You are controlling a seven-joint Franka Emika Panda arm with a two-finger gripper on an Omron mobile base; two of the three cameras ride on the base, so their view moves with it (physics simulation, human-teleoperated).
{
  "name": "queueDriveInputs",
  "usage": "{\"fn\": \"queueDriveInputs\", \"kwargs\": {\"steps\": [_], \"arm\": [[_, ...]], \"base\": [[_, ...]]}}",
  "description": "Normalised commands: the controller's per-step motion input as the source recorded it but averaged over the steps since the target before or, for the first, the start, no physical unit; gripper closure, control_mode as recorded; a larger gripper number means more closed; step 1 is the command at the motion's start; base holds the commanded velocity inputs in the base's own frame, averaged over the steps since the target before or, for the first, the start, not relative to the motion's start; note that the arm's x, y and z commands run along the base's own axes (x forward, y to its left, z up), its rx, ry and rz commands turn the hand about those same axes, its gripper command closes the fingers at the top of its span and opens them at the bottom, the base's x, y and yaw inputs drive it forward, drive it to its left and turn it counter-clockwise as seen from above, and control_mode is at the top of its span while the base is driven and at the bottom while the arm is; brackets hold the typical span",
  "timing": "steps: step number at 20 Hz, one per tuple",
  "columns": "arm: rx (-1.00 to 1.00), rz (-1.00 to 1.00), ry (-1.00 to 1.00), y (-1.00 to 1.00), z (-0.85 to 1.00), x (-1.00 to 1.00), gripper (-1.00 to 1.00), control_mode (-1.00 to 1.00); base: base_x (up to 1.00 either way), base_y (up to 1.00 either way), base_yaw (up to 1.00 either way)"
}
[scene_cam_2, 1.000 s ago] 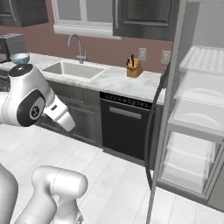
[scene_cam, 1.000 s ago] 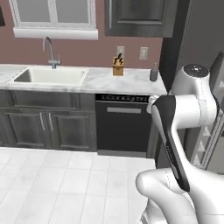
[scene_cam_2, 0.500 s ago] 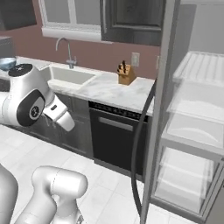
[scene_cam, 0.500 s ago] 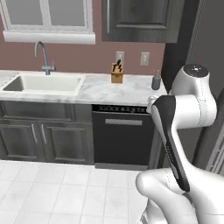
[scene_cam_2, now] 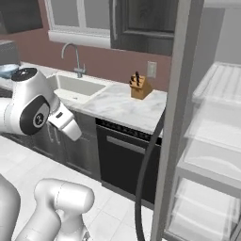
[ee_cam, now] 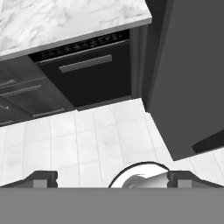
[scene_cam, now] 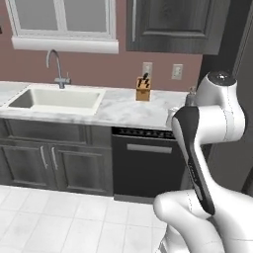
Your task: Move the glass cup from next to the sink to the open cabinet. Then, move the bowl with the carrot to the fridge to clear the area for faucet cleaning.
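— What lies nearest the gripper?

— Its fingers stand spread, a pale round rim, perhaps the robot's own base, between them over white floor tiles.

— Farther on?

— The dark dishwasher, the marble counter, then sink and faucet; the fridge stands open.

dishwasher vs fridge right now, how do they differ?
The dishwasher is black, low, tucked under the marble counter; the fridge is grey and rises far above it. Dishwasher door shut; fridge door swung open, white shelves showing. They stand side by side on the same wall.
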Motion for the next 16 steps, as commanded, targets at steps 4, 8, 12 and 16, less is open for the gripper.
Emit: {"fn": "queueDriveInputs", "kwargs": {"steps": [4,8,12,16], "arm": [[0.00,0.00,0.00,0.00,0.00,0.00,-1.00,1.00],[0.00,0.00,0.00,0.00,0.00,0.00,-1.00,1.00],[0.00,0.00,0.00,0.00,0.00,0.00,-1.00,1.00],[0.00,0.00,0.00,0.00,0.00,0.00,-1.00,1.00]], "base": [[0.01,1.00,0.15],[-0.04,1.00,0.49],[-0.30,0.97,0.72],[-0.37,0.99,0.72]]}}
